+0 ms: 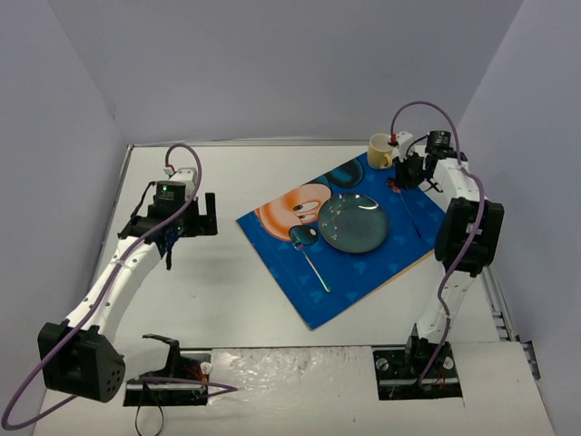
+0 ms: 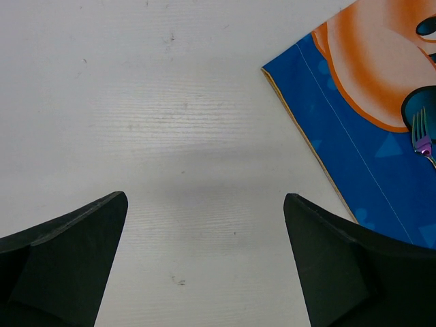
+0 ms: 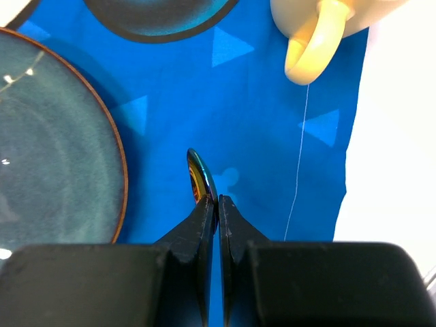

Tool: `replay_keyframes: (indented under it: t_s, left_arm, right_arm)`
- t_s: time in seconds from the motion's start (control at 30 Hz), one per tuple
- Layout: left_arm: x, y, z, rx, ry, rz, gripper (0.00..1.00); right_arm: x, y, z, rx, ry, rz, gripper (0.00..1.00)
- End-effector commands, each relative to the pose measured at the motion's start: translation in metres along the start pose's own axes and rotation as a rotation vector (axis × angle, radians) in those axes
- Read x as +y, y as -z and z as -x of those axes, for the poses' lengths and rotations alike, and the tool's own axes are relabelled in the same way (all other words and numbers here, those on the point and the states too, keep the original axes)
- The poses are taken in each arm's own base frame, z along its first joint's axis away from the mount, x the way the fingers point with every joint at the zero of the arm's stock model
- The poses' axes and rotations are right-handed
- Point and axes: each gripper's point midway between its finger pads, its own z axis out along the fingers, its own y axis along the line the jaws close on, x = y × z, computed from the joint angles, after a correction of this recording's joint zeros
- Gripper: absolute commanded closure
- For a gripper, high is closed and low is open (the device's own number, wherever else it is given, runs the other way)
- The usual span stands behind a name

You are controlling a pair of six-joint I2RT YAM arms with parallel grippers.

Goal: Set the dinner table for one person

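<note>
Setting looks nearly complete, judging by layout.

Done so far:
- The blue placemat [image 1: 363, 272] lies skewed on the white dinner table [image 1: 227, 300], right of centre.
- The teal plate [image 1: 352, 222] sits on the mat.
- The fork [image 1: 313, 262] lies on the mat just left of the plate, tines on the mouse's dark ear.
- The yellow mug [image 1: 380, 151] stands upright at the mat's far corner, handle over the blue.

In hand:
- The right gripper [image 3: 216, 201] is pinched tight on the end of a thin iridescent utensil [image 3: 199, 178], just right of the plate. I cannot tell whether it is a knife or a spoon, nor whether it already rests on the mat.
- The left gripper [image 2: 204, 201] hangs with jaws wide, holding nothing, over bare table left of the mat.

Left to do, as I judge it: lay and release that utensil beside the plate. No other loose items are in sight.

Containers:
- The plate holds nothing, showing only light reflections.
- The mug's inside looks pale and empty from above, though I cannot see its bottom.
</note>
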Motion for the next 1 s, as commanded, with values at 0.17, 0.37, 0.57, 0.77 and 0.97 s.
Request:
replay_keyframes:
  t_s: [0.17,0.37,0.57,0.77,0.97]
  left_arm:
    - [0.009,-0.005,0.021,-0.068,-0.008,0.039,0.03]
    - [0.011,-0.010,0.019,-0.050,-0.007,0.046,0.03]
    - [0.015,-0.013,0.017,-0.039,-0.007,0.067,0.03]
    - [0.017,-0.015,0.016,-0.033,-0.003,0.074,0.03]
    - [0.017,-0.017,0.014,-0.023,-0.003,0.071,0.03]
  right_arm:
    - [-0.011,-0.019,0.004,-0.021,0.079,0.035,1.00]
    - [-0.015,-0.033,-0.003,-0.008,0.081,0.046,1.00]
    - [-0.024,-0.040,-0.009,0.019,0.088,0.023,1.00]
    - [-0.033,-0.042,-0.016,0.047,0.095,-0.001,0.97]
    - [-0.037,-0.047,-0.022,0.065,0.087,-0.012,0.79]
